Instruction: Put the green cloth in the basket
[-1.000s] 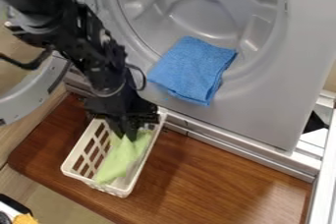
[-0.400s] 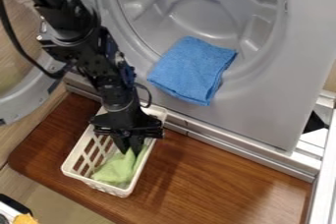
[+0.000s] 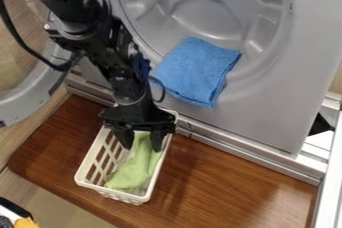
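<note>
Brown wood makes the surface under the white basket, where the green cloth lies inside. My claw is released, its fingers spread either side of the cloth's upper end. I should rise straight and slowly, snagging neither cloth nor rim.

Open board beside 1 basket

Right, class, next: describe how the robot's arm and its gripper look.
The jointed robot arm is black, with a loose black cable looping beside it and a dark blue patch near its wrist. The black two-jaw gripper has a wide body and tapering jaws.
</note>
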`<act>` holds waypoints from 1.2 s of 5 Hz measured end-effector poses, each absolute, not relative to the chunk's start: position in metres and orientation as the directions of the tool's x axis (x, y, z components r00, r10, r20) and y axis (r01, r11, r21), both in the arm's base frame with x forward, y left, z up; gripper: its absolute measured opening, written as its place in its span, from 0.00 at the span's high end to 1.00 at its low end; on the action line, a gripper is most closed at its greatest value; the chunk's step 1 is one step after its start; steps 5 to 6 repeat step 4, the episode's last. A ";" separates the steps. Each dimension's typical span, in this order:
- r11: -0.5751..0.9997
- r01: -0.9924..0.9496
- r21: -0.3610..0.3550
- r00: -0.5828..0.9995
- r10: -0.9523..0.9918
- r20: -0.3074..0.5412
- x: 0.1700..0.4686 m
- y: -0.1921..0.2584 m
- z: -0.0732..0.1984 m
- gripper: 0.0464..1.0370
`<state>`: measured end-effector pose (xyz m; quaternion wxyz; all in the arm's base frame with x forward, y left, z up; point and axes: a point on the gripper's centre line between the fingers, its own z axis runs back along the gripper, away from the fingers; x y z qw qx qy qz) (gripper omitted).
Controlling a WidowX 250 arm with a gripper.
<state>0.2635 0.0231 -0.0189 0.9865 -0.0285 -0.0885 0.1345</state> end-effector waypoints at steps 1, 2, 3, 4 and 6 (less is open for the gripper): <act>0.964 -0.255 -0.080 0.945 0.266 0.190 0.262 0.019 -0.004 0.03; 0.968 -0.240 -0.078 0.941 0.251 0.225 0.259 0.013 0.020 0.03; 0.979 -0.186 -0.077 0.938 0.201 0.283 0.258 0.003 0.050 0.04; 0.987 -0.145 -0.072 0.942 0.160 0.296 0.255 -0.005 0.064 0.04; 0.987 -0.145 -0.072 0.942 0.160 0.296 0.255 -0.005 0.064 0.04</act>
